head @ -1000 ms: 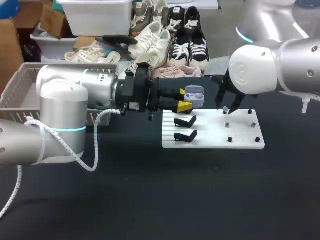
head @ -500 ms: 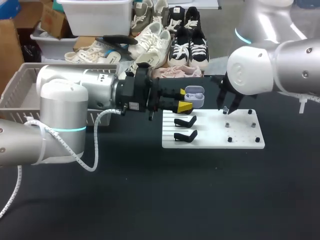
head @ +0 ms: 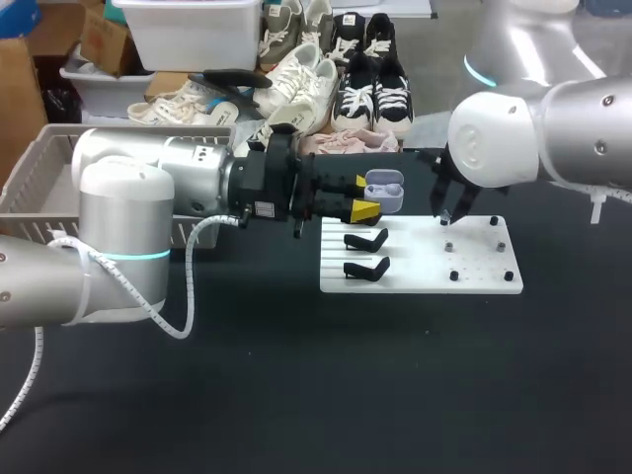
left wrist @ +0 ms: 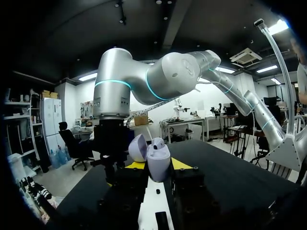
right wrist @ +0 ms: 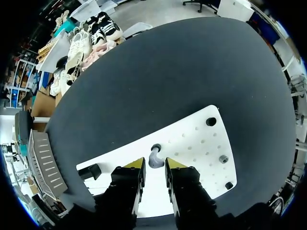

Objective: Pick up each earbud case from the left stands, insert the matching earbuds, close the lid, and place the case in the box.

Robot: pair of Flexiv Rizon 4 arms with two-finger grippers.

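Two arms were over the dark table [head: 296, 395], w/ 1 earbud case in hand. The left pincer [head: 367, 197] was clenched on the earbud case [head: 385, 192], held sideways above the far left corner of the white board [head: 420, 279]. In the left wrist view the case [left wrist: 158, 164] sat upright btwn both yellow tips of the left pincer [left wrist: 157, 168], touched from 2 sides, its lid [left wrist: 138, 147] swung open.

On the board's left part stood 3 black stands [head: 365, 240], one behind the other, the nearer 2 bare. On its right part, 5 small dark pegs [head: 501, 247] showed clear of the arm.

The right pincer [head: 446, 211] pointed down at the board's far right area. Its wrist view showed the right pincer [right wrist: 154, 165] closed on 1 grey earbud [right wrist: 154, 158] btwn the tips.

One grey slatted box [head: 25, 183] sat at the table's far left, well apart from the board.
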